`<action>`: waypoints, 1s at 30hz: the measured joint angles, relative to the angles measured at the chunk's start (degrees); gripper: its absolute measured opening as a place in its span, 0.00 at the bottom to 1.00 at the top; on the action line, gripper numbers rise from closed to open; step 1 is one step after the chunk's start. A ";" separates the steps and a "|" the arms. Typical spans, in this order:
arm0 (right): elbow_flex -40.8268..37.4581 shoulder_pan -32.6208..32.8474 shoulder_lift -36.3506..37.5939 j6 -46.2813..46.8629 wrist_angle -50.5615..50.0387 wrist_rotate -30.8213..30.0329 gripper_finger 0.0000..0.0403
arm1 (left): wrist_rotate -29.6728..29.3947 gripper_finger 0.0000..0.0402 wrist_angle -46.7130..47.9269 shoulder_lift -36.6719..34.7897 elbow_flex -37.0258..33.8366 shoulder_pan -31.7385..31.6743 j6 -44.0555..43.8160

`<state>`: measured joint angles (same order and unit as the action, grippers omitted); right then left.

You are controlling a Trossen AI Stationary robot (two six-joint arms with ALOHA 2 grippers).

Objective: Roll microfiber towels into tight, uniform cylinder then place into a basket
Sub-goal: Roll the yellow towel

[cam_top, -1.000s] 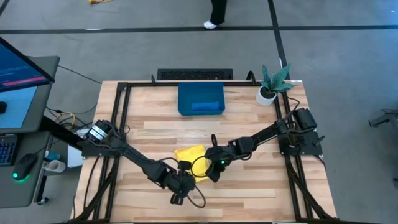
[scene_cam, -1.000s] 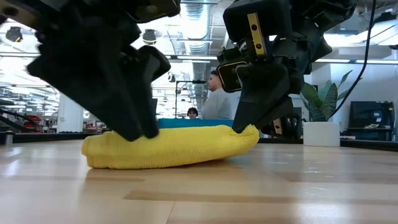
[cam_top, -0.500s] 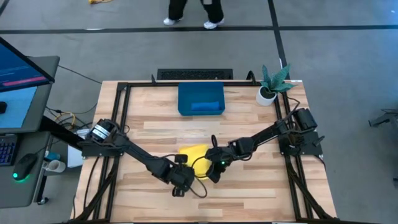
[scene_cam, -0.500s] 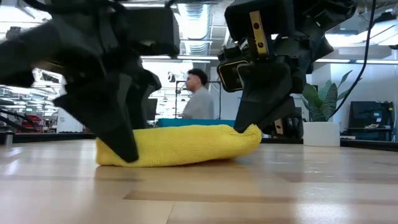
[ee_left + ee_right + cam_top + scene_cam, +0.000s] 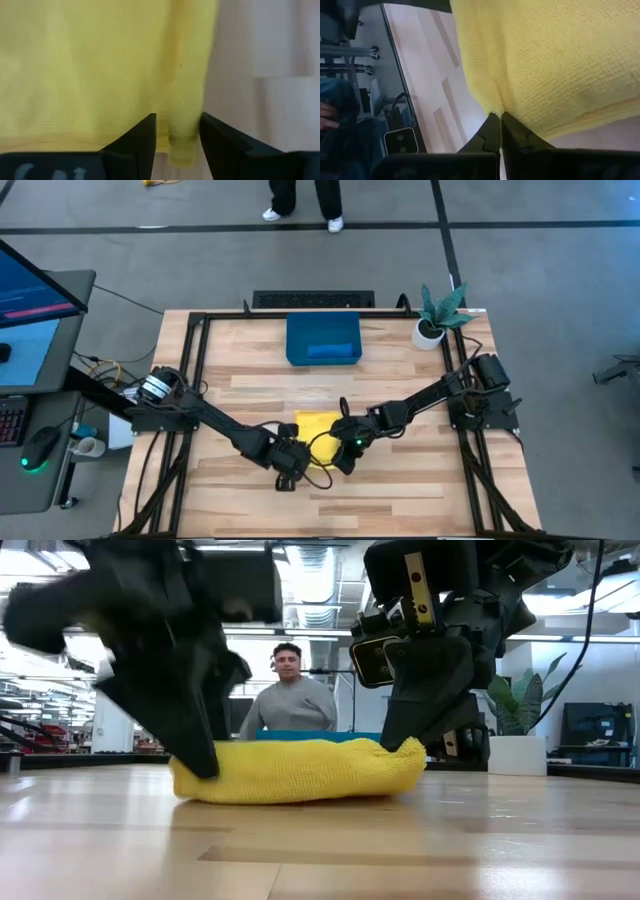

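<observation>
Wooden tabletop (image 5: 400,490), tray (image 5: 323,340) at its far edge, blue towel (image 5: 333,352) inside. Yellow towel (image 5: 316,433) bunched near the front middle. Left end effector (image 5: 177,131) partly open, straddling a towel fold. Right end effector (image 5: 500,125) pinched tight on the towel's edge.

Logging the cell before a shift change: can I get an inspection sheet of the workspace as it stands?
Surface: wooden table, bare around the work.
Job's things: yellow towel bunched mid-table; dark-blue basket at the far edge with something blue in it.
Clutter: potted plant at the far right corner.
Grippers: left gripper straddling a towel edge; right gripper shut on a towel corner.
Cables: bundle off the table's left side.
Surroundings: person behind the table; monitor at left.
</observation>
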<state>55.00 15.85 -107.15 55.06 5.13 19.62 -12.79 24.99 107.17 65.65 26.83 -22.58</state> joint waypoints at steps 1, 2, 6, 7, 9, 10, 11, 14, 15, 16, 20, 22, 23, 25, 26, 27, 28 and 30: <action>0.00 -0.02 0.00 -0.01 0.04 0.02 0.04 | -0.37 0.34 -0.04 -0.63 0.00 0.51 0.04; 0.00 -0.02 0.00 0.01 0.04 0.02 0.04 | -0.98 0.34 -0.11 -1.06 0.00 1.09 0.05; 0.00 -0.02 0.00 0.01 0.02 -0.14 0.05 | -4.11 0.34 -0.84 -1.81 0.00 3.72 0.39; 0.00 -0.02 0.00 0.00 0.00 -0.16 0.05 | -4.39 0.34 -1.39 -1.81 0.00 4.36 1.10; 0.00 -0.02 0.00 0.01 0.02 -0.18 0.05 | -4.17 0.34 -2.60 -1.74 0.00 5.36 2.68; 0.00 -0.07 0.00 0.01 0.02 -0.19 0.04 | -3.98 0.34 -3.81 -1.52 0.00 5.73 3.59; 0.00 -0.17 0.00 0.01 0.02 -0.20 0.04 | -3.96 0.34 -4.54 -1.37 0.02 6.19 4.57; 0.00 -0.24 0.00 0.01 -0.03 -0.20 0.04 | -3.96 0.34 -5.60 -1.35 0.02 6.97 7.32; 0.00 -0.24 0.00 0.02 -0.01 -0.20 0.04 | -3.89 0.34 -5.79 -1.29 0.04 6.97 7.74; 0.00 -0.24 0.00 0.01 0.05 -0.20 0.05 | -3.71 0.34 -5.65 -1.20 0.04 6.92 7.94; 0.00 -0.24 0.00 0.01 0.04 -0.20 0.04 | -2.47 0.34 -5.89 -1.07 -0.93 5.37 7.97; 0.00 -0.24 0.00 0.01 0.05 -0.20 0.04 | -2.65 0.34 -5.72 -1.07 -1.82 4.41 7.83; 0.00 -0.24 0.00 0.01 0.04 -0.20 0.04 | -3.16 0.34 -5.72 -1.07 -2.03 3.95 7.46; 0.00 -0.19 0.00 0.01 0.05 -0.18 0.04 | -3.93 0.34 -5.93 -1.07 -2.08 3.23 7.23; 0.00 -0.19 0.00 0.01 0.04 -0.19 0.04 | -4.18 0.34 -5.95 -1.07 -2.08 2.98 7.25; 0.00 -0.19 0.00 0.01 0.04 -0.18 0.04 | -4.36 0.34 -5.91 -1.07 -2.08 2.75 7.25; 0.00 -0.19 0.00 0.01 0.04 -0.18 0.04 | -4.44 0.34 -5.92 -1.07 -2.08 2.43 7.19; 0.00 -0.19 0.00 0.01 0.02 -0.18 0.05 | -4.23 0.34 -5.80 -1.07 -2.08 1.91 6.83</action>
<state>55.00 15.66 -107.15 55.07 5.15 19.44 -17.03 19.19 106.10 63.57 28.74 -15.75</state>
